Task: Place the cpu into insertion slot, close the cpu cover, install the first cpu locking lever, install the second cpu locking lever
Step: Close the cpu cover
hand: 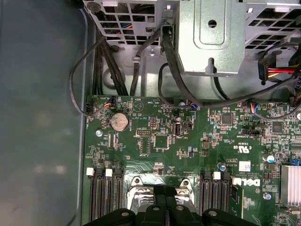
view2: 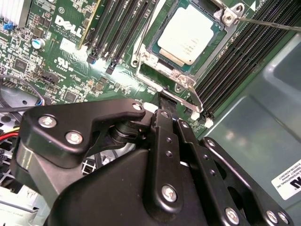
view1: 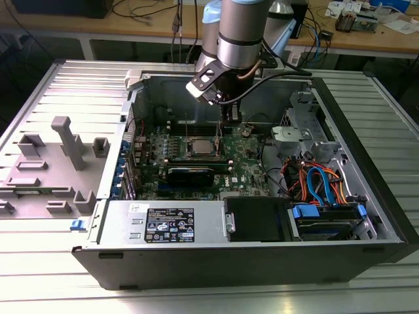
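The cpu (view2: 188, 35), a flat silver-grey square, lies in its socket on the green motherboard (view2: 70, 70). The silvery cpu cover (view2: 184, 76) stands open at the side of the socket. One thin wire locking lever (view2: 270, 22) sticks out past one socket corner, and another (view2: 149, 28) runs along the opposite side. My gripper (view2: 168, 99) hovers just beside the socket's edge, its black fingers shut together with nothing seen between them. In the exterior view the gripper (view1: 229, 124) hangs inside the open computer case, just to the exterior view's right of the socket (view1: 200, 145). The gripper (hand: 165, 190) in the first wrist view sits over the cover's two tabs.
Black memory slots (view2: 117, 28) flank the socket on both sides. A long black heatsink block (view1: 190, 173) lies in front of it. The power supply (view1: 170, 226), a drive cage with coloured cables (view1: 321, 190) and the case walls crowd the space. A grey plastic fixture (view1: 59, 157) stands outside the case.
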`<state>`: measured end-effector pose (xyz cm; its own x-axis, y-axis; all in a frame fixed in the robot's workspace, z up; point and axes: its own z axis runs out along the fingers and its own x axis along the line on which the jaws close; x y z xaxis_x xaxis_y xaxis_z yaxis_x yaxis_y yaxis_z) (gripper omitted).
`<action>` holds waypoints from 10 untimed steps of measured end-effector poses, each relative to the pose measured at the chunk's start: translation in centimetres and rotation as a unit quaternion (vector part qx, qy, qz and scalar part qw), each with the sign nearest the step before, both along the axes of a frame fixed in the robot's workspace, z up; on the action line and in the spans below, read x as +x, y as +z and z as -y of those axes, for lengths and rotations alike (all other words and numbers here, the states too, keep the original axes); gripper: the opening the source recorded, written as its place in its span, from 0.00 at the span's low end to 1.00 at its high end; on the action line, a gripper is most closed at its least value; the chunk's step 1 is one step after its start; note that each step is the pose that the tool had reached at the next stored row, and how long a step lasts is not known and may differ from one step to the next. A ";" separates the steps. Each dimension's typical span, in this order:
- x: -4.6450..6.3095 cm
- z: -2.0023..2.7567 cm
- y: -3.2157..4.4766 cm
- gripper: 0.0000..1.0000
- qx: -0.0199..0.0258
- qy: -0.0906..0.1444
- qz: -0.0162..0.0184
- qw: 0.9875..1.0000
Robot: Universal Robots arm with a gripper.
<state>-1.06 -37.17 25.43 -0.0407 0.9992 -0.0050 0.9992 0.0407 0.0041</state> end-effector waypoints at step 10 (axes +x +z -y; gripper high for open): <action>-0.4 0.00 0.00 0.11 0.000 0.000 0.000 1.000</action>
